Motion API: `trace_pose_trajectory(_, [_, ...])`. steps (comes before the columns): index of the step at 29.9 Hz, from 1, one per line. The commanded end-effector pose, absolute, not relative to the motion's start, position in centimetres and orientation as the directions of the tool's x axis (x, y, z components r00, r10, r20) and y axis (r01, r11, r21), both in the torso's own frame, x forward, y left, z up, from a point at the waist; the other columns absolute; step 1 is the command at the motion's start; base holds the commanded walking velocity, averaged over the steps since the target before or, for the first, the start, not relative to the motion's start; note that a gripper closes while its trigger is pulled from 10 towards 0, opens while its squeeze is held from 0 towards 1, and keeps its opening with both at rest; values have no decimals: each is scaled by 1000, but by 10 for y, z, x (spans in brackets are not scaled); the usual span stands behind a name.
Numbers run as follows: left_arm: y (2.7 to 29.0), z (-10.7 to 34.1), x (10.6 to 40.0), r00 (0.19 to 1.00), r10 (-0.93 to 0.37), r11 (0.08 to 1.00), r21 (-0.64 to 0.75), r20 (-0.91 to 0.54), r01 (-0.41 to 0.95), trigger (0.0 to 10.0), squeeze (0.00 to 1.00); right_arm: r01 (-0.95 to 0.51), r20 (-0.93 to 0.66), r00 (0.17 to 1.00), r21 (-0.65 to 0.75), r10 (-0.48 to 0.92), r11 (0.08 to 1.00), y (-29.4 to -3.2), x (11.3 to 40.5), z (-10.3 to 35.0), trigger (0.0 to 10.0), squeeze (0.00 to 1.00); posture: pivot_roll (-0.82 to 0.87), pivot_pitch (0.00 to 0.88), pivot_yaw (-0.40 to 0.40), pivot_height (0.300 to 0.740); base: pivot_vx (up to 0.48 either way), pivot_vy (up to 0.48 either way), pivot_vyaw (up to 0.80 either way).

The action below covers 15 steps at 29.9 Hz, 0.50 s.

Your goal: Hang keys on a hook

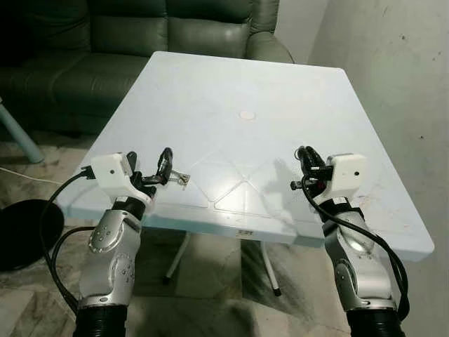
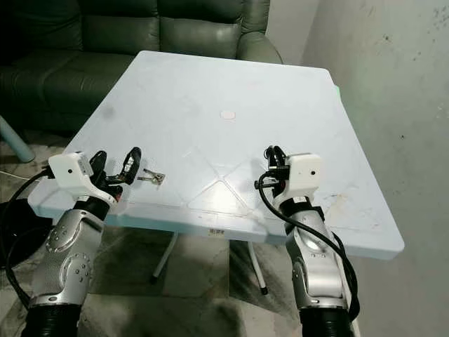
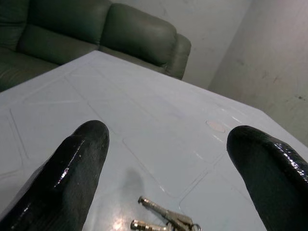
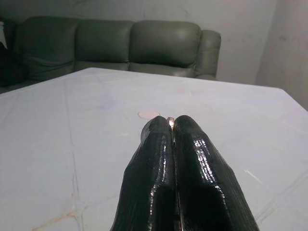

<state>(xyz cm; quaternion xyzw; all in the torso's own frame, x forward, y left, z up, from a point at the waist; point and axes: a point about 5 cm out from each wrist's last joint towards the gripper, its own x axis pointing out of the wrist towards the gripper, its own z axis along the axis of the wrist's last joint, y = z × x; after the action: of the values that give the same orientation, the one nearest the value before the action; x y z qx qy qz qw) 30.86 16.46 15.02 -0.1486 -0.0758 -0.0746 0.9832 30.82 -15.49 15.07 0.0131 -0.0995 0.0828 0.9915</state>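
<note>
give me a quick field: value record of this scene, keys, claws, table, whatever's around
keys: flat on the table, near its front left edge
left claw: open, low over the table, fingers either side of the keys
right claw: shut, holding the hook, over the table's front right part
table: white, square, small round cap at its centre
sofa: dark green, behind the table
hook: in the right claw's fingertips
task state: keys not yet grasped
</note>
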Motion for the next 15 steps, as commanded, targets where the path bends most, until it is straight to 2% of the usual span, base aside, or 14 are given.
trace_pose_trajectory(1, [166,149,311,977,-128,948,-268,170,170,10000,0,-148,171,975,8,145,989,-156,309,145,10000,0,48,34,-34,740,0,0,-600])
trace_pose_trajectory(15, [165,146,320,978,-135,946,-274,160,175,10000,0,-135,141,981,-3,134,991,-152,311,140,10000,0,15,11,-16,740,0,0,-731])
